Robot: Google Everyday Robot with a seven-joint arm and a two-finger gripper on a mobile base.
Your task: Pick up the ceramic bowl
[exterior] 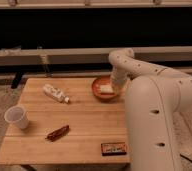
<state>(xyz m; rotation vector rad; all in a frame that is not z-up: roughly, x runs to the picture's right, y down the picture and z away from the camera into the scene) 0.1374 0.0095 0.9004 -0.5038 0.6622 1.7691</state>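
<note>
1. far to the left of the ceramic bowl (97,90) stands a white cup (16,117).
2. the bowl sits on the wooden table (84,125).
3. the gripper (107,89) is above the right side of the bowl. i cannot tell if it is wide or tight.
4. i think this is the grabbing step. next it needs to pinch the rim and lift.

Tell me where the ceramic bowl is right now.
In the camera view, the ceramic bowl sits at the table's far right, right of the lying bottle, with the gripper above its right side.

Arm (139,75) crooked, claw (107,89) low ahead
</note>
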